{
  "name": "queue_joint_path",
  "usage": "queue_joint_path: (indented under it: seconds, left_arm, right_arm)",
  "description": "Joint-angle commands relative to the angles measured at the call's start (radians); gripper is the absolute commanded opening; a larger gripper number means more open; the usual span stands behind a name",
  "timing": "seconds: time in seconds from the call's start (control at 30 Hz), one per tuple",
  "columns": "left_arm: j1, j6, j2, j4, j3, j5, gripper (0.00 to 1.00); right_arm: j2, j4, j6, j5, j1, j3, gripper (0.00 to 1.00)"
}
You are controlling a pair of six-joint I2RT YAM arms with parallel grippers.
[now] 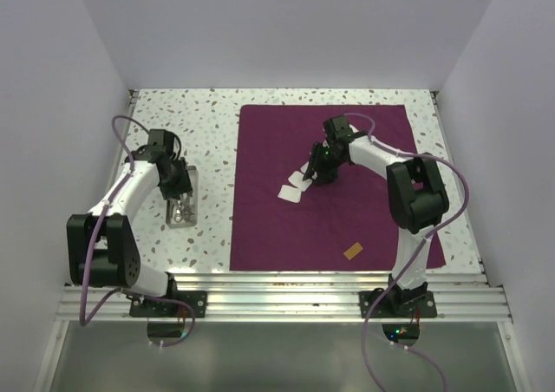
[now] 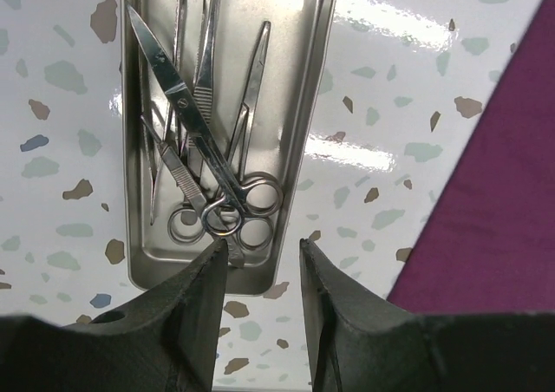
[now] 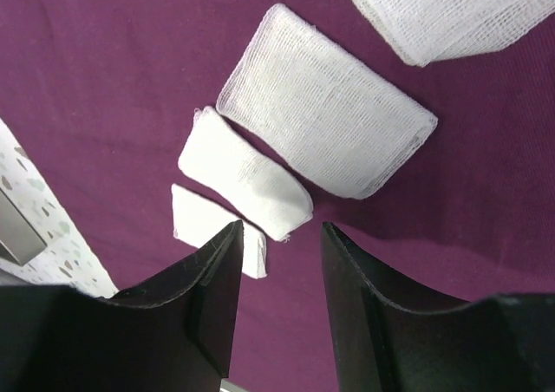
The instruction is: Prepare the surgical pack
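Observation:
The dark purple cloth (image 1: 277, 227) lies flat on the right half of the table. Several white gauze squares (image 1: 295, 186) rest on it; the right wrist view shows a large folded one (image 3: 325, 136), a smaller one (image 3: 243, 179) and a flat piece (image 3: 204, 218). My right gripper (image 1: 314, 173) (image 3: 280, 227) hangs open just above the cloth beside them, holding nothing. On the left, the steel tray (image 1: 184, 217) (image 2: 147, 253) holds scissors (image 2: 195, 127) and forceps (image 2: 178, 171), crossed over each other. My left gripper (image 1: 176, 186) (image 2: 260, 246) is open over the tray's middle, empty.
A small orange-brown tab (image 1: 352, 251) lies on the cloth near its front edge. White walls close in the speckled tabletop (image 1: 173, 114) on three sides. A metal rail (image 1: 277, 292) with the arm bases runs along the near edge.

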Motion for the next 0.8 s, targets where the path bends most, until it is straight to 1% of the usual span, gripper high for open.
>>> queue_joint_path:
  seconds: [0.0,0.17,0.4,0.5,0.53,0.6,0.7,0.73,0.77]
  left_arm:
    - [0.01,0.0,-0.044,-0.02,0.041,0.034,0.43]
    - [0.01,0.0,-0.045,-0.014,0.043,0.057,0.43]
    - [0.01,0.008,-0.032,-0.006,0.052,0.071,0.43]
    - [0.01,0.009,-0.019,-0.006,0.063,0.08,0.43]
    - [0.01,0.009,-0.016,-0.003,0.064,0.085,0.42]
    - [0.01,0.011,-0.012,-0.002,0.07,0.086,0.43]
    - [0.01,0.014,-0.006,0.001,0.07,0.089,0.42]
    - [0.01,0.014,-0.004,0.003,0.07,0.091,0.42]
    - [0.01,0.014,-0.002,0.004,0.07,0.092,0.42]
  right_arm:
    - [0.015,0.047,0.006,0.037,-0.004,0.003,0.45]
    - [0.047,0.067,-0.003,0.031,-0.006,0.019,0.44]
    - [0.075,0.073,0.003,0.029,-0.006,0.04,0.4]
    - [0.073,0.069,0.003,0.025,-0.003,0.048,0.32]
    - [0.066,0.067,0.003,0.024,-0.002,0.051,0.28]
    - [0.056,0.057,0.005,0.031,-0.001,0.055,0.24]
    - [0.039,0.037,0.003,0.029,0.001,0.066,0.13]
    - [0.039,0.026,-0.001,0.028,0.002,0.078,0.06]
    - [0.039,0.018,-0.006,0.023,0.001,0.086,0.03]
